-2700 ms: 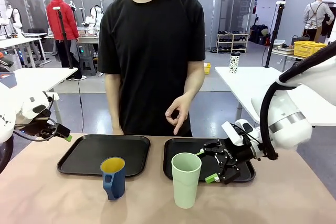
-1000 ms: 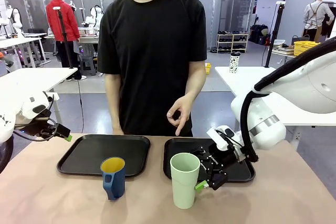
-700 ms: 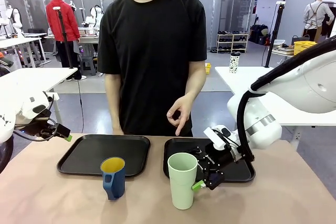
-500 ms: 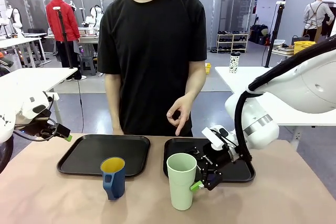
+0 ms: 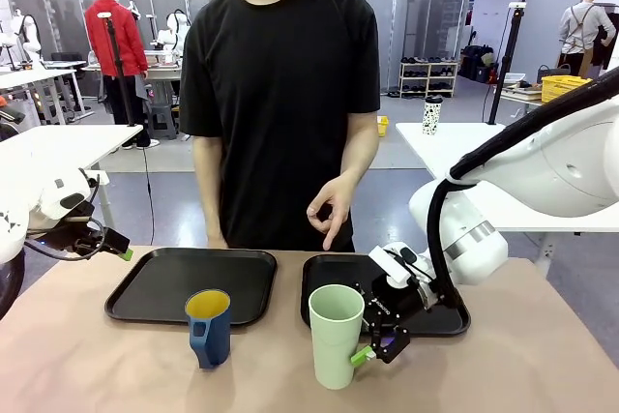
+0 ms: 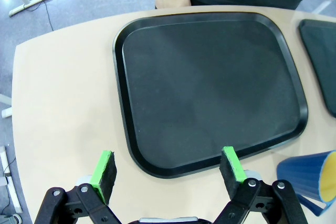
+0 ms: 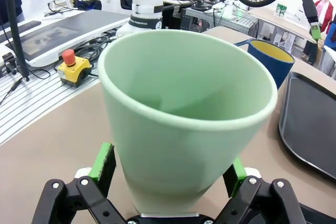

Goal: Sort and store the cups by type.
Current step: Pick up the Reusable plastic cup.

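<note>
Black with green pads, the left gripper (image 5: 114, 245) hangs at the far left edge of the scene, above the tabletop's (image 5: 106, 365) left end, with its fingers spread wide and nothing between them. In its wrist view the left gripper (image 6: 168, 166) looks down on the near rim of the left tray (image 6: 210, 87), which is black and bare. That left tray (image 5: 164, 282) lies on the far half of the tabletop.

Just near of its right near corner stands the dark blue mug (image 5: 209, 328), upright, yellow inside, its handle turned toward the near side.

To the right of it, well apart, the pale green tumbler (image 5: 336, 336) stands on the tabletop, just near of the left near corner of the right tray (image 5: 334, 273).

The right gripper (image 5: 379, 340) reaches in low from the right. In its wrist view its fingers stand wide apart, one pad on each side of the tumbler's (image 7: 184, 129) lower part.

Beyond the trays, a person's hand (image 5: 329, 208) hangs in the air, fingers curled.
</note>
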Motion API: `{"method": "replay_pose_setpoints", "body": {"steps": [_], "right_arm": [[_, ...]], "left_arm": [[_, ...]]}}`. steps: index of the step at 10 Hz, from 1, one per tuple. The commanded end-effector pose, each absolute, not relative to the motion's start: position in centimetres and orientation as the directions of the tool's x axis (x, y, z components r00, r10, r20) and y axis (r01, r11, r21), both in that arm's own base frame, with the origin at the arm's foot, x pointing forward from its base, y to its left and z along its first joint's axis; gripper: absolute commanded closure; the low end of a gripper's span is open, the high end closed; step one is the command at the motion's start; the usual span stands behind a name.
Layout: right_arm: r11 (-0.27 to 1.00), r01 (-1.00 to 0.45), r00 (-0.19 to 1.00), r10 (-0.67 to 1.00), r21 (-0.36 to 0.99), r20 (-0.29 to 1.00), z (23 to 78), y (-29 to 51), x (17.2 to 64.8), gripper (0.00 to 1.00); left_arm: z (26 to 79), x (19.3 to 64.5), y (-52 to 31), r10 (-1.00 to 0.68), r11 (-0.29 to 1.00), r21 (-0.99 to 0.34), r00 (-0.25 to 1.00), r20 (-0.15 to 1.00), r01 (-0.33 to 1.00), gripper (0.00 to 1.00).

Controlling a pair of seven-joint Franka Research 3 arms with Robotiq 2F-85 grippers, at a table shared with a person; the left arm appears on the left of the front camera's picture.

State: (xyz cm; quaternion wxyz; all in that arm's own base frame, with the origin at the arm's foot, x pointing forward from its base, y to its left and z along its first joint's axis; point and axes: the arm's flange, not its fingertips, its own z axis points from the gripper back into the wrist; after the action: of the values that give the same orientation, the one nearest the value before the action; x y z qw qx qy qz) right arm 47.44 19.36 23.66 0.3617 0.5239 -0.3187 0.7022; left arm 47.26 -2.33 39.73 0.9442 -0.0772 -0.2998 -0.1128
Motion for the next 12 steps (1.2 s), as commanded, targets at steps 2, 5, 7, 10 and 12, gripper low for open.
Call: {"method": "replay_pose_setpoints", "body": {"steps": [2,5,7,10,12], "right_arm": [[-0.588,-0.801,-0.224,0.127,-0.108,0.966,22.3,19.7,47.1,0.00],[-0.610,-0.786,-0.212,0.118,-0.098,0.970,22.3,20.2,46.8,0.00],[-0.620,-0.780,-0.207,0.125,-0.087,0.970,22.2,20.5,46.3,0.00],[-0.622,-0.778,-0.209,0.130,-0.085,0.969,22.2,21.0,46.2,0.00],[-0.623,-0.777,-0.212,0.122,-0.092,0.970,22.0,21.0,46.2,0.00]], "left_arm": [[40.0,47.2,-2.4,-0.165,0.963,-0.078,0.792,0.587,0.259,0.00],[40.0,47.2,-2.4,-0.165,0.963,-0.078,0.792,0.587,0.259,0.00],[40.0,47.2,-2.4,-0.165,0.963,-0.078,0.792,0.587,0.259,0.00],[40.0,47.2,-2.4,-0.165,0.963,-0.078,0.792,0.587,0.259,0.00],[40.0,47.2,-2.4,-0.165,0.963,-0.078,0.792,0.587,0.259,0.00]]}}
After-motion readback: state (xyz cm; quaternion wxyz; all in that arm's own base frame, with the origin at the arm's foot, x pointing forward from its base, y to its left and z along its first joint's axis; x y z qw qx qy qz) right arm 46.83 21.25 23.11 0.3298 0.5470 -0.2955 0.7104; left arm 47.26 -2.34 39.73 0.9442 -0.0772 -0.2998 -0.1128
